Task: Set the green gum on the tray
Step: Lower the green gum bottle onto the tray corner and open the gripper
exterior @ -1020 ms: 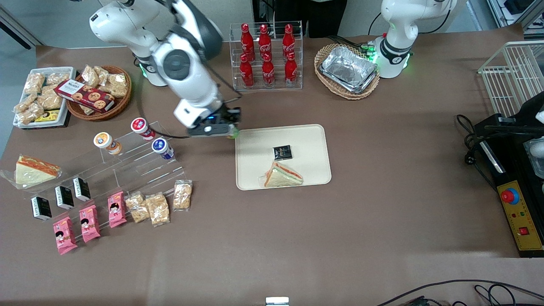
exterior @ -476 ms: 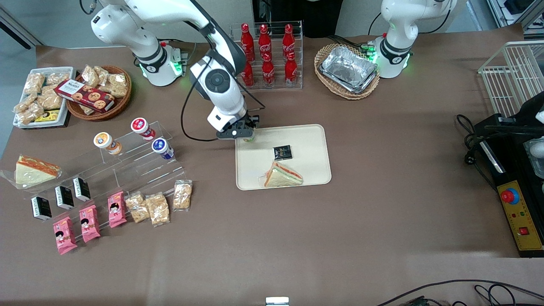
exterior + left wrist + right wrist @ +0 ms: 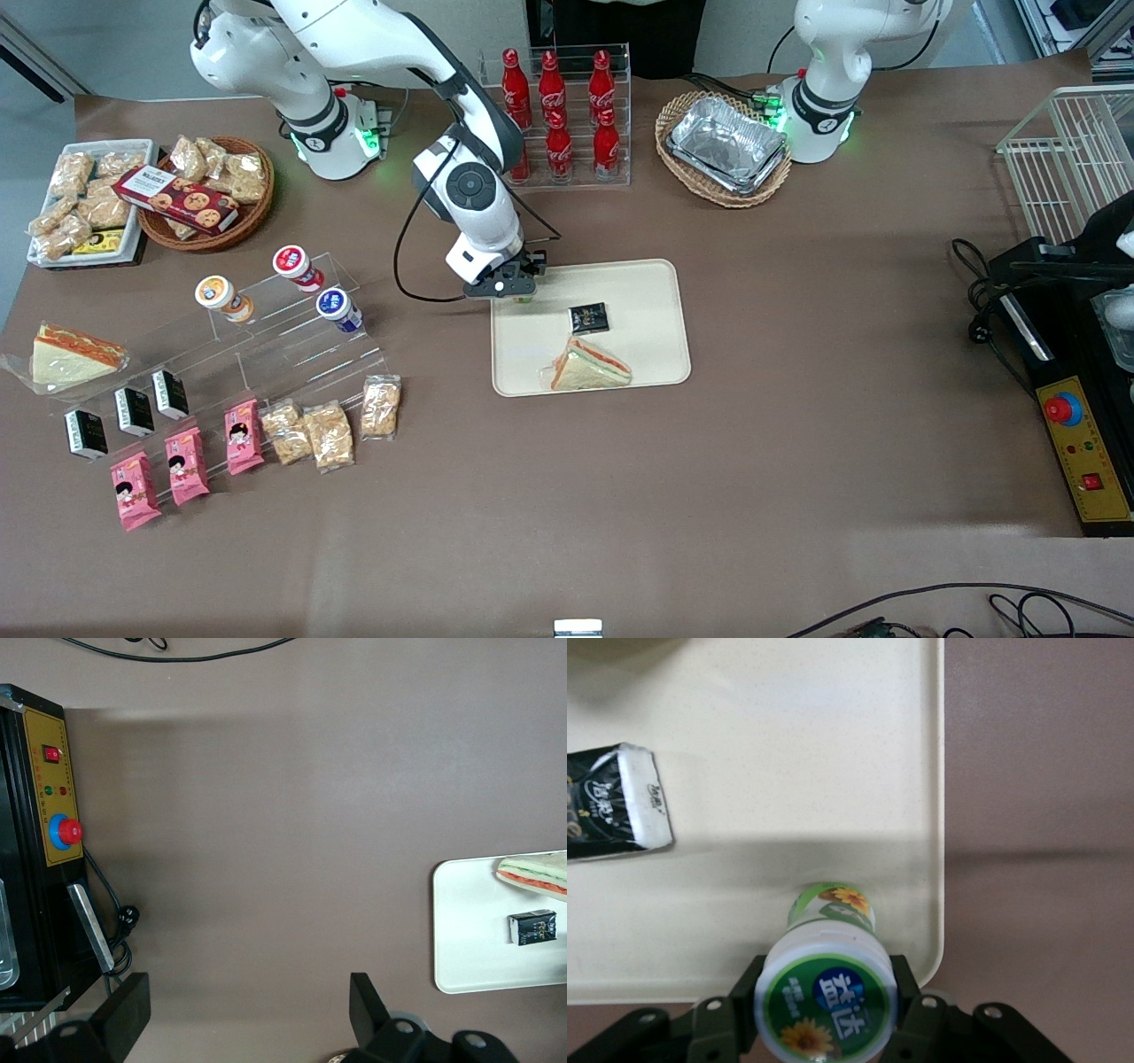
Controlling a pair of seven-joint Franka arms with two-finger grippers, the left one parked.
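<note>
The gum (image 3: 826, 992), a small green plastic jar with a glossy white lid, hangs pinched in the gripper (image 3: 518, 293) over a corner of the tray (image 3: 647, 292), close to the rim. The smooth cream tray with rounded corners already carries a dark packet (image 3: 589, 317) and a wrapped sandwich (image 3: 589, 365). I'd lower it straight, a bit inward from the rim and clear of the packet, and let go only once the flat base sits level.
</note>
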